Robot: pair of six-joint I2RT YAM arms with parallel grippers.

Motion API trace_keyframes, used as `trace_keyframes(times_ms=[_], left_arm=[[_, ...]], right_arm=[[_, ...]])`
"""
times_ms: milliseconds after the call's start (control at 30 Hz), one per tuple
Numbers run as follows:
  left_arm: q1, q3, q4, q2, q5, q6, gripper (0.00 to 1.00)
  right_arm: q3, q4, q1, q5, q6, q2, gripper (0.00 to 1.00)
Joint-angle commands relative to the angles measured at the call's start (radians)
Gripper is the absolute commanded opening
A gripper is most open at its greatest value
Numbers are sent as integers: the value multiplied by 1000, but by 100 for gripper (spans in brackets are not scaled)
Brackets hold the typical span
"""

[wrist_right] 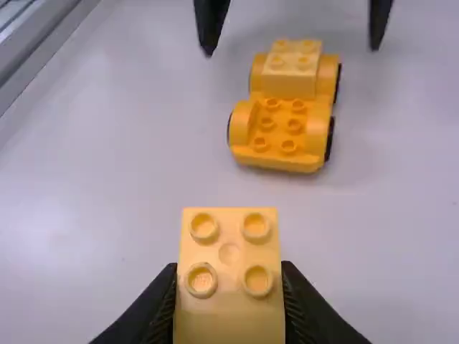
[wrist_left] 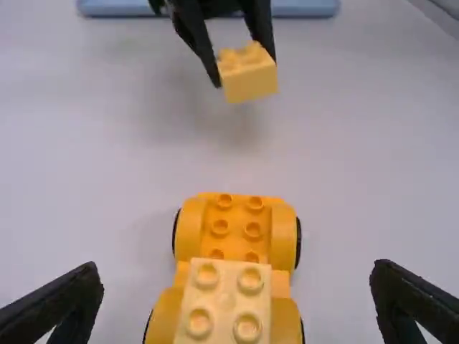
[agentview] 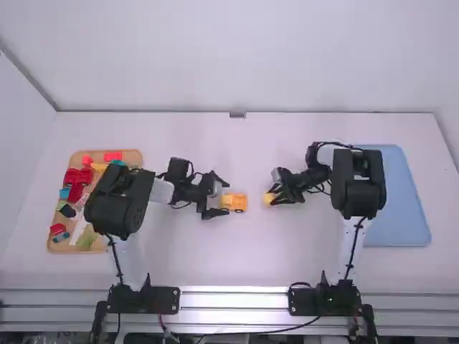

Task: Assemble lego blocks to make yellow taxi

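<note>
Item 1: orange wheeled chassis (wrist_right: 281, 136), being borne upright by the white worktop (agentview: 251, 265); bare studs (wrist_left: 220, 228) are being presented toward its right end.

Item 2: mounted yellow brick (wrist_left: 224, 304), being carried on the chassis's left end.

Item 3: loose four-stud yellow brick (wrist_right: 229, 276), studs up, being pinched by its sides in the right pincer (wrist_right: 228, 271), right of the chassis, well apart and slightly askew to it.

Item 4: left pincer (wrist_left: 237, 287), being held spread, empty, at the chassis's left end.

Handling: seating on the chassis is being judged the step in hand; the exact seat is being left unclear. Squared edges, a level underside and even downward pressure are being called for. Rolling is being risked, so bracing by the left pincer is being advised.
</note>
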Motion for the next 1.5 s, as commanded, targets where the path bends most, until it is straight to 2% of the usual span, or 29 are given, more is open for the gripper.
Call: trace_keyframes(times_ms=[0,133,267,400,567,600,733,933,1133,1267,1467], left_arm=[[-17,29,-41,11,-6,74,99],[-18,36,-66,11,-25,101,99],[-16,24,-66,11,-58,93,99],[-16,17,-60,11,-56,93,99],[-21,17,-64,11,-56,92,99],[-21,17,-62,11,-56,93,99],[-21,17,-52,11,-57,93,99],[-21,15,-36,11,-59,93,99],[-21,15,-42,11,-59,115,99],[-23,15,-43,12,-59,119,99],[-24,22,-41,35,-56,119,99]], right_arm=[[32,-4,6,-58,69,4,26],[62,3,6,-75,117,-18,23],[61,48,14,-76,137,-82,25],[61,200,38,-16,337,-166,23],[58,251,90,115,486,-240,18],[45,258,108,130,491,-259,14],[-31,311,157,138,514,-309,11],[-228,578,212,140,743,-386,11],[-395,865,275,137,942,-413,20],[-442,940,296,97,980,-413,24],[-444,917,293,77,980,-411,20]])
